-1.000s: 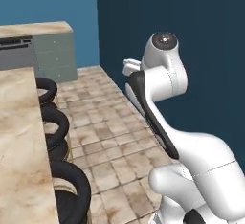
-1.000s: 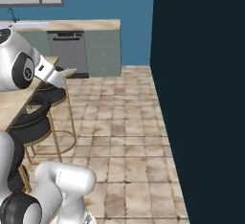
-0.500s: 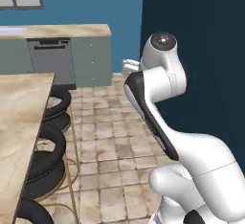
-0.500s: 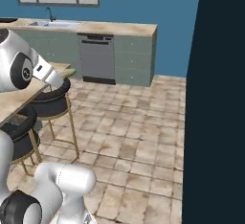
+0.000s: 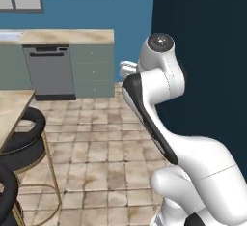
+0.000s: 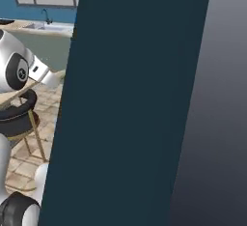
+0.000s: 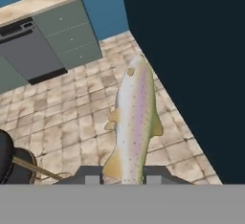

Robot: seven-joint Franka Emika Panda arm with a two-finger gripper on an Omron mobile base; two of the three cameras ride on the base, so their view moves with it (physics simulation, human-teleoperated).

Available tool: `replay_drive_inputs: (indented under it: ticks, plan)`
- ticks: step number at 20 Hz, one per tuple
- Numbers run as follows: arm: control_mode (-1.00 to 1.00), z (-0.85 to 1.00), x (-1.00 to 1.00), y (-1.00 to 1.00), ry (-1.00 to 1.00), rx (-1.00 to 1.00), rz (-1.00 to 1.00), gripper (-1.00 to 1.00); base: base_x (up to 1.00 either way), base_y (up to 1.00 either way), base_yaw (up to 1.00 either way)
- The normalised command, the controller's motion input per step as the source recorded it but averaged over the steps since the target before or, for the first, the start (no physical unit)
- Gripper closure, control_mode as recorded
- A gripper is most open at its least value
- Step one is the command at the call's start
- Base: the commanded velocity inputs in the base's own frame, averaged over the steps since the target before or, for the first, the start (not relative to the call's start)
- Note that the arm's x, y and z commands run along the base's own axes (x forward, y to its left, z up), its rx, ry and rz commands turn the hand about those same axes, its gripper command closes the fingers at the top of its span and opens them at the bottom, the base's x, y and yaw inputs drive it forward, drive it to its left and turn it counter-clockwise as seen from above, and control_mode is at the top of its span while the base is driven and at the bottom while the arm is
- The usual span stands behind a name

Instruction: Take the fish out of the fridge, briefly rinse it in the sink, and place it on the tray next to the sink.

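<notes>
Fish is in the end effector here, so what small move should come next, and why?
Probably keep driving toward the sink. The end effector is shut on the fish, which hangs above bare floor tiles, and the sink sits far off on the back counter, beyond the dishwasher.

1. The light is even and diffuse, with no visible source, as in a flat render.
2. Shadows are faint; the floor tiles carry almost none.
3. A dark panel on the right is unlit and featureless.
4. All views are soft and low in resolution, with slightly blurred edges.
5. No glare shows anywhere.
</notes>
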Motion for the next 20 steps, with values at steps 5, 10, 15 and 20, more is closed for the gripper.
replay_drive_inputs:
  ticks: [5, 10, 15, 20]
  plan:
    - [1.0, 0.0, 0.0, 0.0, 0.0, 0.0, 0.0, 1.0, 1.0, -0.72, 0.05]
    - [1.0, 0.0, 0.0, 0.0, 0.0, 0.0, 0.0, 1.0, 1.0, -0.09, -0.01]
    - [1.0, 0.0, 0.0, 0.0, 0.0, 0.0, 0.0, 1.0, 1.0, 0.01, 0.0]
    - [1.0, 0.0, 0.0, 0.0, 0.0, 0.0, 0.0, 1.0, 1.0, 0.35, -0.01]
